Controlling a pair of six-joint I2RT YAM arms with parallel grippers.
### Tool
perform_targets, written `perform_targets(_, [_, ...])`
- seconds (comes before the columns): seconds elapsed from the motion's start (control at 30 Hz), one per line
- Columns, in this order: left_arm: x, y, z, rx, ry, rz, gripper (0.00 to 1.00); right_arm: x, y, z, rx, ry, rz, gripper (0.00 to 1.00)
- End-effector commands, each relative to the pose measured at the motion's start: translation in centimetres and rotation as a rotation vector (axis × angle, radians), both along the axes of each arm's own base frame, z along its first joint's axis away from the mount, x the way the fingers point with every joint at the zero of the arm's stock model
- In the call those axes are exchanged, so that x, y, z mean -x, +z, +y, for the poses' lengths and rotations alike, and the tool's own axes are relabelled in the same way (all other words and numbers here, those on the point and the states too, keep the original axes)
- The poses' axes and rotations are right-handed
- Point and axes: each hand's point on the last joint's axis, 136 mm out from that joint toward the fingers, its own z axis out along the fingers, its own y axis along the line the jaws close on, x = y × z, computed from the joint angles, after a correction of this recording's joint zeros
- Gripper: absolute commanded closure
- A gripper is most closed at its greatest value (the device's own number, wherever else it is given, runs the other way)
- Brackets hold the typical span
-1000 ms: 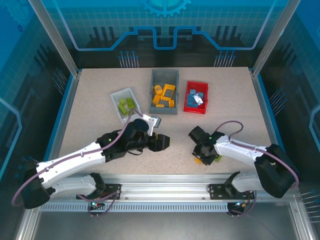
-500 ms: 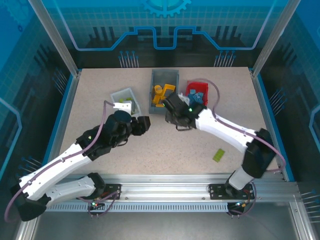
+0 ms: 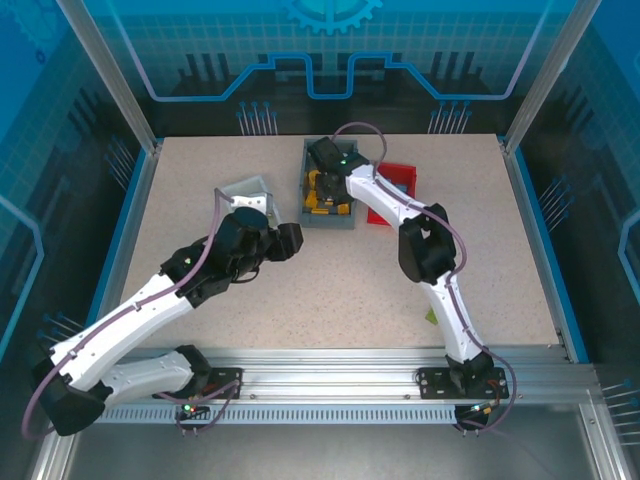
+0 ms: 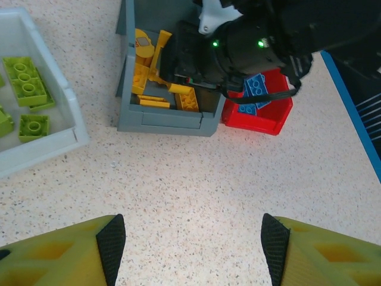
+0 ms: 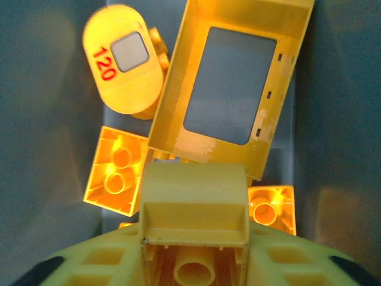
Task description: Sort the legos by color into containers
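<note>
Two arms at the bins

Top view: left gripper (image 3: 290, 240) hangs near the white bin (image 3: 245, 187); right gripper (image 3: 322, 165) is over the grey bin (image 3: 330, 222). Left wrist: jaws spread wide, empty; lime bricks (image 4: 24, 77) lie in the white bin. Right wrist: a yellow brick (image 5: 193, 202) sits between the fingers (image 5: 107, 262), above other yellow pieces (image 5: 232, 83); clamped or loose, I cannot tell.

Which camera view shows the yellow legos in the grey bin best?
The right wrist view: the yellow legos lie close below, with their hollows and the frame piece plain. In the left wrist view the right arm covers part of them; from the top external view it hides most.
</note>
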Motion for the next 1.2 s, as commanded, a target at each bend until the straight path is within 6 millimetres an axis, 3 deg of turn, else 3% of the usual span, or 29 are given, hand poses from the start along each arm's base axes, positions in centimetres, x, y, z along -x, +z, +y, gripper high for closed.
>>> perform_targets(0.0, [0.0,0.3,-1.2,0.033,-0.055,0.005,0.34,1.0,2.1,1.1,-0.013,0.079,0.012,0.48])
perform_targets(0.1, [0.0,-0.4,-2.3,0.044,-0.093,0.030,0.34,1.5,4.3,1.2,-0.023,0.079,-0.019,0.41])
perform_targets(0.27, [0.0,-0.8,-5.6,0.062,-0.180,0.047,0.34,3.1,10.2,0.0,-0.050,0.054,-0.114,0.38])
perform_targets(0.37, [0.3,-1.2,-8.7,0.036,-0.248,0.044,0.33,4.8,14.6,-2.4,-0.047,0.012,-0.195,0.38])
perform_targets(0.47, [1.1,-2.1,-13.2,-0.003,-0.353,0.023,0.30,7.6,17.8,-7.0,-0.008,-0.053,-0.248,0.37])
perform_targets(0.57, [2.2,-3.6,-18.3,-0.073,-0.472,0.000,0.29,11.8,19.2,-12.0,-0.027,-0.104,-0.254,0.37])
perform_targets(0.73, [4.1,-7.8,-26.4,-0.193,-0.632,0.013,0.27,20.8,20.5,-18.9,-0.048,-0.151,-0.302,0.34])
perform_targets(0.83, [5.0,-10.2,-30.0,-0.224,-0.687,0.041,0.25,25.7,21.5,-22.1,-0.058,-0.176,-0.351,0.33])
perform_targets(0.93, [5.5,-12.4,-32.4,-0.226,-0.717,0.077,0.24,29.6,22.4,-25.0,-0.060,-0.214,-0.389,0.31])
perform_targets(1.03, [5.8,-14.6,-34.1,-0.214,-0.743,0.120,0.24,31.8,22.8,-26.4,-0.076,-0.230,-0.410,0.31])
perform_targets(1.17, [6.5,-16.2,-35.9,-0.205,-0.776,0.157,0.23,32.9,22.4,-27.0,-0.076,-0.245,-0.401,0.30])
